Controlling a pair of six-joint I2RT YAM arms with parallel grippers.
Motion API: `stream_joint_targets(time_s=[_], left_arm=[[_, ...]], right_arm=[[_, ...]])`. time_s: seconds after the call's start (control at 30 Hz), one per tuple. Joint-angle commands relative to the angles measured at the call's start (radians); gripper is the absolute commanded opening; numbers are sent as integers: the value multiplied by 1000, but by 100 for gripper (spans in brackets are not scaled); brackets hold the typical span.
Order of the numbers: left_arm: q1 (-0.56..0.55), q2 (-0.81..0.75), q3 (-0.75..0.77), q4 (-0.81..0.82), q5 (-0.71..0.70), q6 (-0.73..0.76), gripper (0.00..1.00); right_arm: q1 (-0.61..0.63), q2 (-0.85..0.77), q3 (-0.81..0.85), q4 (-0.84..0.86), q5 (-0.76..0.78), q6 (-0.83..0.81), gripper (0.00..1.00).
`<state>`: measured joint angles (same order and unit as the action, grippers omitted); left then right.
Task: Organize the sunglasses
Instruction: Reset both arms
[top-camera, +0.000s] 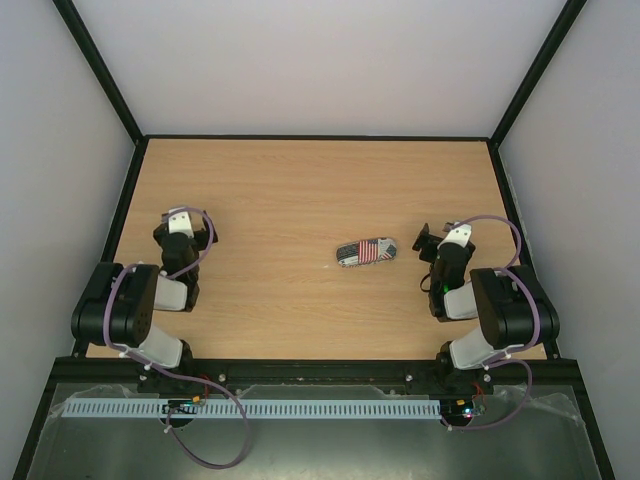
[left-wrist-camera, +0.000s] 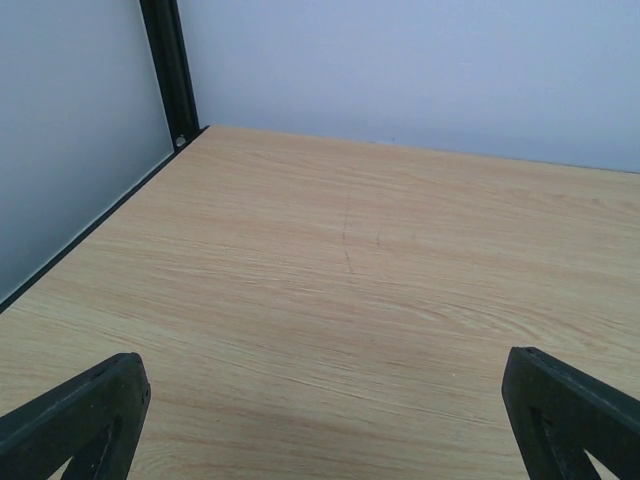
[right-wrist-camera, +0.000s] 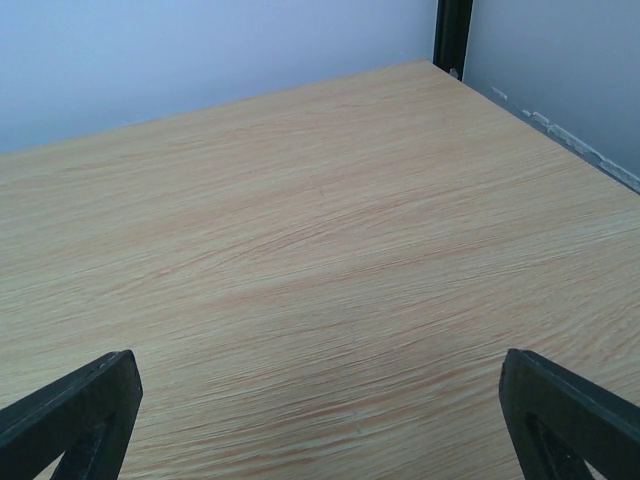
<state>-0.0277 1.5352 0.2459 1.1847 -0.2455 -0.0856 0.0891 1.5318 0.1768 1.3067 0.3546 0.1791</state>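
No sunglasses show in any view. An oval stars-and-stripes case (top-camera: 366, 251) lies shut on the wooden table (top-camera: 300, 190), right of the middle. My right gripper (top-camera: 428, 243) hovers just right of the case, apart from it. In the right wrist view that gripper (right-wrist-camera: 320, 415) is open over bare wood, a black fingertip (right-wrist-camera: 70, 410) at each lower corner. My left gripper (top-camera: 186, 226) sits far to the left of the case. Seen from the left wrist, it (left-wrist-camera: 320, 420) is open too, with only wood between its fingertips (left-wrist-camera: 565, 405).
Black frame posts (left-wrist-camera: 168, 70) and pale walls close in the table on the left, right and far sides. A black rail (top-camera: 320, 372) runs along the near edge by the arm bases.
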Motion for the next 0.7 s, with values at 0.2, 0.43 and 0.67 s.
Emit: stream_joint_targets(time_s=[0.2,0.43,0.67], left_arm=[[8,2,1,90,35,4,99],[8,-2,-4,92,35,6,99],[8,-3,-4,92,35,7,99]], right_arm=[[-2,1,20,31,9,-15,99],[-2,1,20,28,9,-15,99],[-2,2,23,24,8,-16,99]])
